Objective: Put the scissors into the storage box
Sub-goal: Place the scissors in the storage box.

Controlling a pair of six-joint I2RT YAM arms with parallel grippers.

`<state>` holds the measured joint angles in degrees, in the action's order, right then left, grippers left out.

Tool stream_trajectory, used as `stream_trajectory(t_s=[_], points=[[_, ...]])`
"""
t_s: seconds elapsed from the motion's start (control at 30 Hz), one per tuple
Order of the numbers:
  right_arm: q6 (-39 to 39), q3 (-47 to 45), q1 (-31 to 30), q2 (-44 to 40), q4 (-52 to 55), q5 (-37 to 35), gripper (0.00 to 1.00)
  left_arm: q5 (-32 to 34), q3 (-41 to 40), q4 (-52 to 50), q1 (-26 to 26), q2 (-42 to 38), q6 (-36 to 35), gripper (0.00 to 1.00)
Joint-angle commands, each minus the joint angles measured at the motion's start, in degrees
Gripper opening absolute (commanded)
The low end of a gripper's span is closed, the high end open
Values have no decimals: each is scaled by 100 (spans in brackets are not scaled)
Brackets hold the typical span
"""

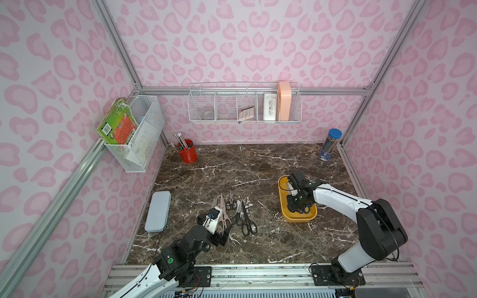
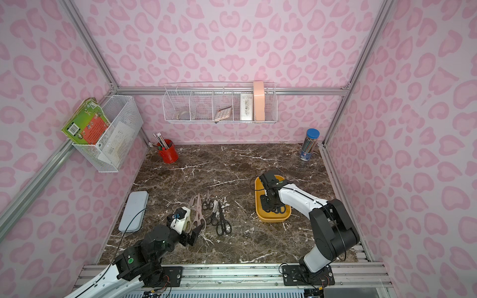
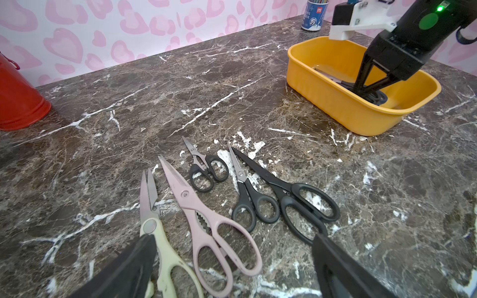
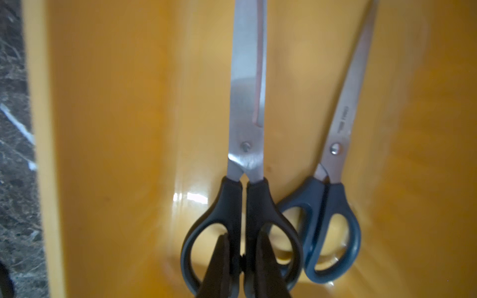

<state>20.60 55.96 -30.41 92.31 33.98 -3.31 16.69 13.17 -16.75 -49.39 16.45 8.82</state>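
Left wrist view, left fingers (image 3: 129,268): spread wide, holding nothing
Tabletop (image 3: 258,77) row: five scissors (image 3: 192,203), cream to black, side by side
Storage box (image 3: 335,103): right fingers (image 4: 218,271) clamped on black-handled scissors (image 4: 247,103); blue-handled scissors (image 4: 343,134) alongside

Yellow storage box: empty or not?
Not empty: black-handled scissors and blue-handled scissors are inside the storage box.

Left arm (image 1: 192,241): lower left in a top view; reaching up-frame, wrist low
Left claw (image 1: 224,235): jaws spread wide, gripping nothing; fingers (image 3: 129,268) at the wrist view's lower edge
Right arm (image 1: 333,200): right of frame; elbow raised, forearm sloping leftward
Right claw (image 4: 242,258): pointing down; jaws pinched on black-handled scissors (image 4: 227,201)
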Motion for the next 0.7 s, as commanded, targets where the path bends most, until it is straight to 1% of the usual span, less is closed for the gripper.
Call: stream_trajectory(t_s=[0.0, 0.1, 0.13, 0.2, 0.3, 0.33, 0.43, 0.53, 0.6, 0.67], points=[[181, 62, -61, 198, -143, -260, 0, 34, 38, 93, 6, 42, -4, 99], [301, 16, -70, 306, -226, -291, 0, 89, 53, 97, 6, 98, 21, 99], [333, -11, -70, 313, -254, -307, 5, 76, 54, 86, 3, 110, 16, 99], [331, -13, -79, 344, -288, -293, 19, 61, 58, 93, 9, 113, 16, 99], [387, 103, -122, 292, -123, -542, 36, 107, 56, 66, 4, 70, 38, 99], [399, 121, -140, 251, -111, -573, 40, 107, 55, 59, 8, 57, 32, 99], [449, 359, -245, 98, 113, -683, 43, 166, 51, 14, 6, -37, 56, 99], [595, 750, -674, -97, 442, -1122, 42, 316, 47, -104, -5, -194, 120, 99], [594, 944, -1163, -190, 378, -1031, 42, 379, 11, -148, 8, -345, 141, 99], [613, 1092, -1627, -103, 259, -686, 40, 522, -6, -237, 3, -507, 187, 99]])
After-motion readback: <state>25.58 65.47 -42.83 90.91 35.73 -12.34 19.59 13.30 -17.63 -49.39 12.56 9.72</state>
